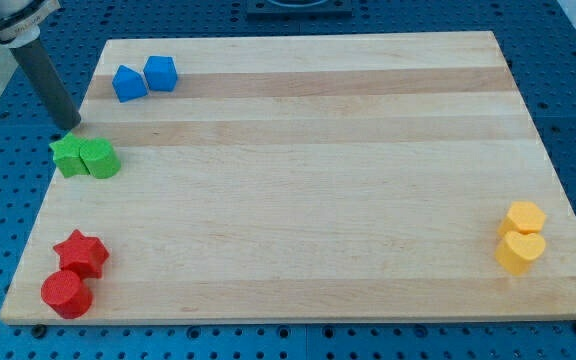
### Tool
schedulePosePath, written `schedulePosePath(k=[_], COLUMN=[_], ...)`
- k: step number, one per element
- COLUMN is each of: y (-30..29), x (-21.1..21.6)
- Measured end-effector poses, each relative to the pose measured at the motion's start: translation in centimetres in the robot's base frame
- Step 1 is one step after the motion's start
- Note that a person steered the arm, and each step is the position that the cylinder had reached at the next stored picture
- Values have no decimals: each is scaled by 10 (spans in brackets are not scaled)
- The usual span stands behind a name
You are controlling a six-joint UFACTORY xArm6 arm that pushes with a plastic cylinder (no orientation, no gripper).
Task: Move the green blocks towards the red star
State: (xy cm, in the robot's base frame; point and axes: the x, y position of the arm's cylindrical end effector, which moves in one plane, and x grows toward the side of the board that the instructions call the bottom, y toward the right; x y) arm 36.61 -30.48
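Two green blocks lie side by side at the board's left edge: a green star-like block (68,156) and a green rounded block (100,158), touching. The red star (82,253) lies near the view's bottom left, well below them, with a red cylinder (66,294) touching it just below. My tip (72,128) comes down from the view's top left and stands just above the green star-like block, at its top edge.
Two blue blocks (129,83) (160,73) lie together near the view's top left. Two yellow blocks, a hexagon-like one (524,217) and a heart (520,251), lie at the right edge. The wooden board (308,180) rests on a blue perforated table.
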Motion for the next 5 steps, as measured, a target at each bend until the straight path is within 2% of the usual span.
schedulePosePath(k=[2, 3, 4, 5], y=[10, 13, 42, 54], x=[39, 41, 80, 89])
